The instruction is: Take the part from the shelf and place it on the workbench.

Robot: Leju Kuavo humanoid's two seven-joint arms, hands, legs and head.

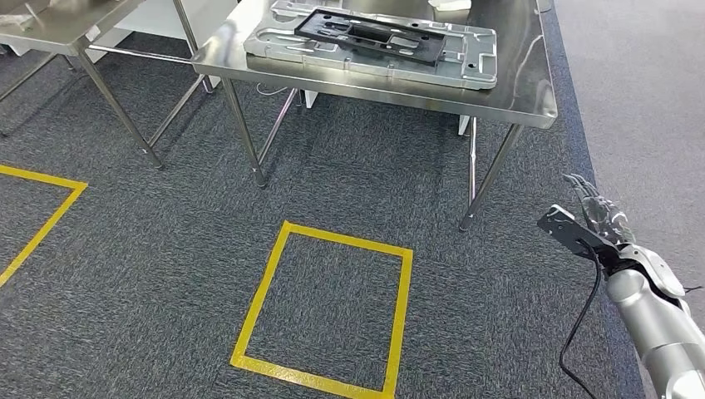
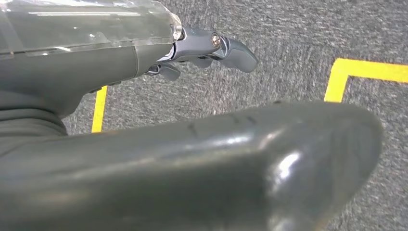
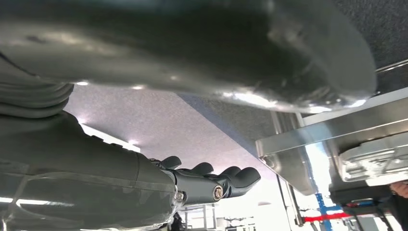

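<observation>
The right hand (image 1: pixel 600 218), fingers apart and empty, hangs beside the counter (image 1: pixel 532 100), where the part (image 1: pixel 374 41) already lies; placing looks done, so withdrawing remains.

A steel workbench (image 1: pixel 524 91) carries a grey part (image 1: pixel 374 41) on its top

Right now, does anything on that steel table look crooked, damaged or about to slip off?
Nothing stands out. The metal part lies flat on the steel table, roughly parallel to the table's edges and fully supported. The right hand hangs beside the table holding nothing; the left hand is empty too.
</observation>
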